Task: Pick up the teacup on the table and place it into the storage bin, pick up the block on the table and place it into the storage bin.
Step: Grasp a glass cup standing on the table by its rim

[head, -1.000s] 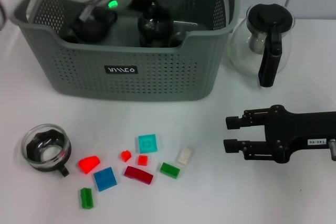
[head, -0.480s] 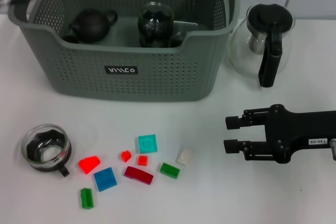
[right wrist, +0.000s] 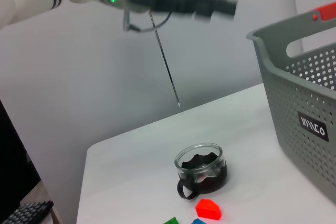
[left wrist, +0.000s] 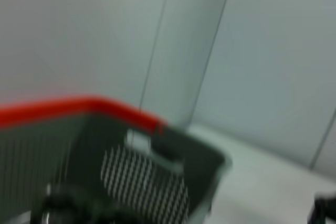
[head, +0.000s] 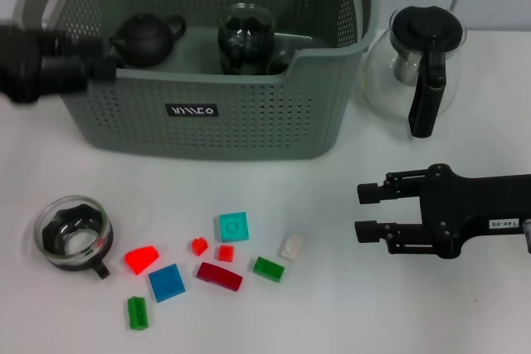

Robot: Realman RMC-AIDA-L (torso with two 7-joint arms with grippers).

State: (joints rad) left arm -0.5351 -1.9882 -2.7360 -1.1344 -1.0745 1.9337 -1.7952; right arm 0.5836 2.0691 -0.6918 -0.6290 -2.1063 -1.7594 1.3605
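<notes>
The left gripper [head: 104, 70], jaws unreadable, is hovering beside the storage bin [head: 207, 109]. The glass teacup [head: 73, 234] is sitting on the worktop [head: 348, 312] near scattered blocks [head: 224, 275]. The right gripper [head: 362, 210] is resting, jaws narrowly parted.

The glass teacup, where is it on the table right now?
In the head view the teacup stands on the table's left side, in front of the storage bin, beside the red block.

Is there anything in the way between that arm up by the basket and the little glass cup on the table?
Nothing visible blocks it. The left gripper hangs by the storage bin's left front corner, and bare table lies between it and the glass teacup. The blocks sit off beside the cup.
</notes>
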